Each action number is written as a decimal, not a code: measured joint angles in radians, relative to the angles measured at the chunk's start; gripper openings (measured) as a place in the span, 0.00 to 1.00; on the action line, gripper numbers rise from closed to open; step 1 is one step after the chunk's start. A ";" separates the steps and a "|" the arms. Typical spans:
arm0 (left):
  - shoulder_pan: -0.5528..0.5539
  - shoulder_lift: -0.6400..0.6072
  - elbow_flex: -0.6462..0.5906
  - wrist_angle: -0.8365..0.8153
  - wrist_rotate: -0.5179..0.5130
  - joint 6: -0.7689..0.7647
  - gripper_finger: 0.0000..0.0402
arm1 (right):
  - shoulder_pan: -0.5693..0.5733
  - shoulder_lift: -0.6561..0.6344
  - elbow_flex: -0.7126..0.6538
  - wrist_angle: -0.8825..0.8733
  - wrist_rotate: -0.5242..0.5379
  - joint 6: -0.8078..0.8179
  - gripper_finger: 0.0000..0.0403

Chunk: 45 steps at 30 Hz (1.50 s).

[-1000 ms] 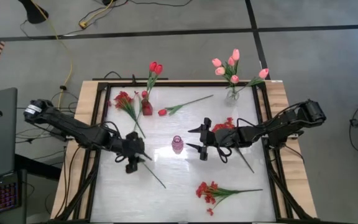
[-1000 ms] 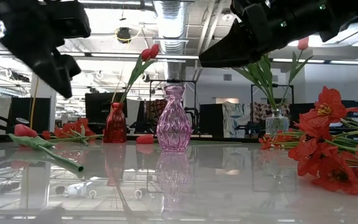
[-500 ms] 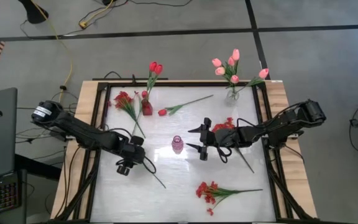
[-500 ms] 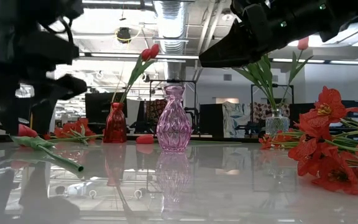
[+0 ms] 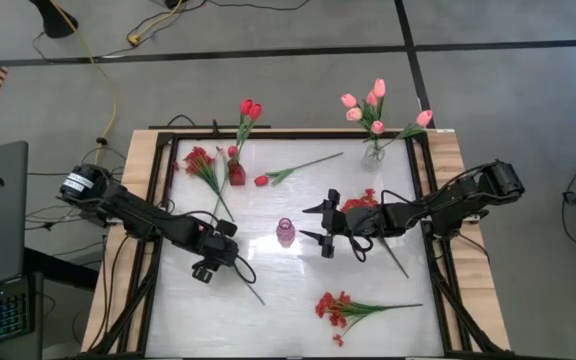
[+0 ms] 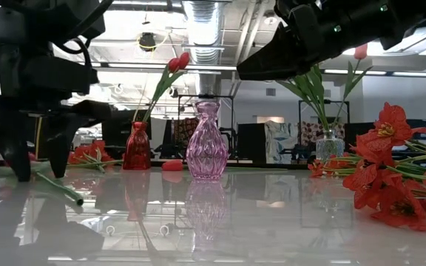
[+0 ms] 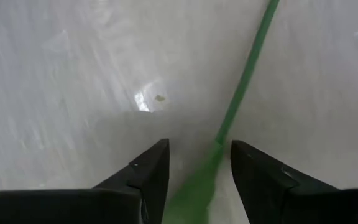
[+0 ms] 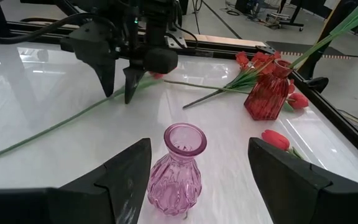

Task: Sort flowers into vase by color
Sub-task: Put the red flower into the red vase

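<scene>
A tulip lies on the white table (image 5: 288,290), its thin green stem (image 5: 253,290) (image 7: 244,93) running toward the near edge. Its pinkish head (image 8: 157,74) shows just behind my left gripper. My left gripper (image 5: 208,266) (image 6: 37,174) (image 7: 197,155) points down, open, low over the table, one finger on each side of that stem. My right gripper (image 5: 323,228) hangs open and level, just right of the empty pink vase (image 5: 285,232) (image 8: 176,168). The red vase (image 5: 236,175) holds red tulips and the clear vase (image 5: 373,150) holds pink tulips.
Red bunches lie at the far left (image 5: 200,160), at the near middle (image 5: 333,307) and under my right arm (image 5: 363,200). A red tulip (image 5: 261,181) lies behind the pink vase. A black frame (image 5: 158,200) edges the table.
My left gripper has come down toward the table and rolled about its own axis. Its fingers now stand low, on either side of the tulip's stem.
</scene>
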 joint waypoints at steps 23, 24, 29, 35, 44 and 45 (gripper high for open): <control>-0.035 0.001 0.260 -0.511 -0.180 0.009 0.00 | 0.000 0.000 0.000 0.000 0.000 0.000 0.73; -0.041 0.001 0.295 -0.535 -0.192 0.010 0.00 | 0.000 0.000 0.000 0.000 0.000 0.000 0.73; -0.065 0.001 0.429 -0.683 -0.238 0.001 0.00 | 0.000 0.000 0.000 0.000 0.000 0.000 0.73; -0.093 0.000 0.519 -0.775 -0.239 -0.031 0.00 | 0.000 0.000 0.000 0.000 0.000 0.000 0.73; -0.128 0.000 0.530 -0.938 -0.228 -0.143 0.00 | 0.000 0.000 0.000 0.000 0.000 0.000 0.73; -0.131 0.000 0.530 -0.956 -0.227 -0.152 0.00 | 0.000 0.000 0.000 0.000 0.000 0.000 0.73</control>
